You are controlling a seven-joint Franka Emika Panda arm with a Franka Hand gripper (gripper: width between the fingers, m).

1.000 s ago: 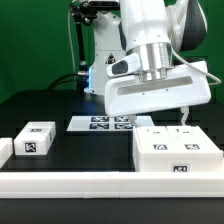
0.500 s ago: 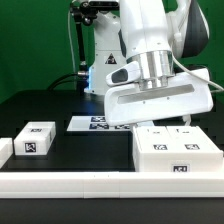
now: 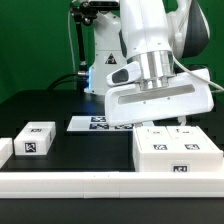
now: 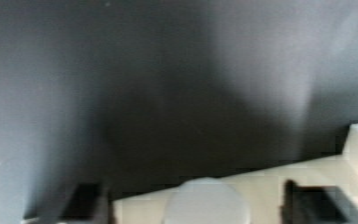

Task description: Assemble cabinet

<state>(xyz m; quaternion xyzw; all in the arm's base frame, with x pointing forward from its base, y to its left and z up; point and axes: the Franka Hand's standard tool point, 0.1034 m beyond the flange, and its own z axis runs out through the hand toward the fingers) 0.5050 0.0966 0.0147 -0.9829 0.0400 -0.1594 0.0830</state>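
A white robot arm [image 3: 150,40] stood over a black surface [image 3: 60,105]. Its wide claw [image 3: 160,124] was lowered at the back edge of the cabinet [image 3: 180,155]. The cabinet, a low white box showing 3 square black-and-white tags, sat at the exterior view's right, just behind a long white rail [image 3: 70,180]. A smaller tagged white block [image 3: 35,140] lay well apart from it at the exterior view's left. The flat marker board [image 3: 100,122] lay between them, farther back.

Compared with 1 second before, the claw had sunk a little toward the cabinet and its body had turned slightly. Over the last half second it hardly moved. The cabinet and the block had not shifted.

In the wrist view the claw [image 4: 194,205] was spread. Its 2 dark fingertips [image 4: 82,203] stood well apart, and the pale cabinet [image 4: 354,160] showed beyond and between them, touching neither. Nothing was pinched. The rest of that view was blurred dark surface [image 4: 158,80].

This looked like the end of an approach, with the claw lined up at the cabinet and already closing for a grasp. Assembly seemed to be at an early stage, since the parts lay loose and separate. More closing of the fingers would likely be needed. A poor line-up could nudge the cabinet rather than catch it.
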